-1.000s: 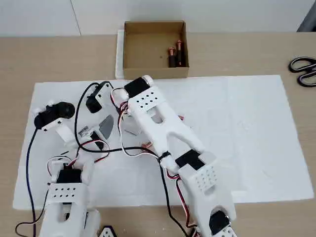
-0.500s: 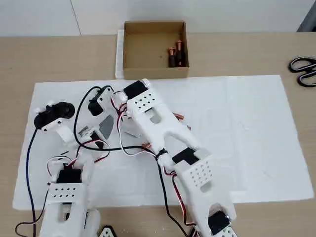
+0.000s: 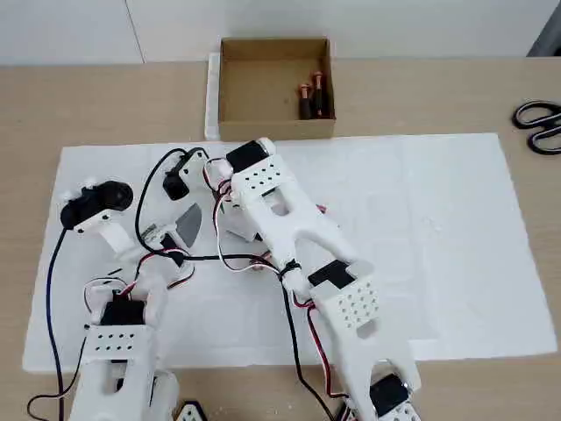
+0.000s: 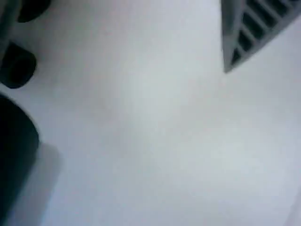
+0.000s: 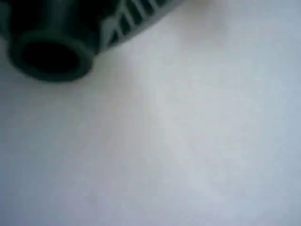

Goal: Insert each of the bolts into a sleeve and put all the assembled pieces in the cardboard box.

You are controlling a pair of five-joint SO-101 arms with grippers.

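Two assembled pieces [image 3: 312, 95] lie in the cardboard box [image 3: 263, 83]; another pairing seems underway. Whether either end effector [image 3: 184, 230] grips anything, I cannot tell. Next calls for lining up the sleeve [image 5: 49, 52].

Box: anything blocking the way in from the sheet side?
Nothing visible does. The box is open on top; two assembled pieces lie by its right wall; only an arm stands near its front wall.

Scissors [image 3: 538, 125]: were cut off by the high view's right edge.
Copper piece [image 3: 259, 266]: lay mostly hidden under an arm [image 3: 289, 228] (kind not tellable).
Dark sleeve [image 5: 49, 54]: was blurred, its body cropped.
Boxed pieces [image 3: 312, 95]: were small but clearly visible.
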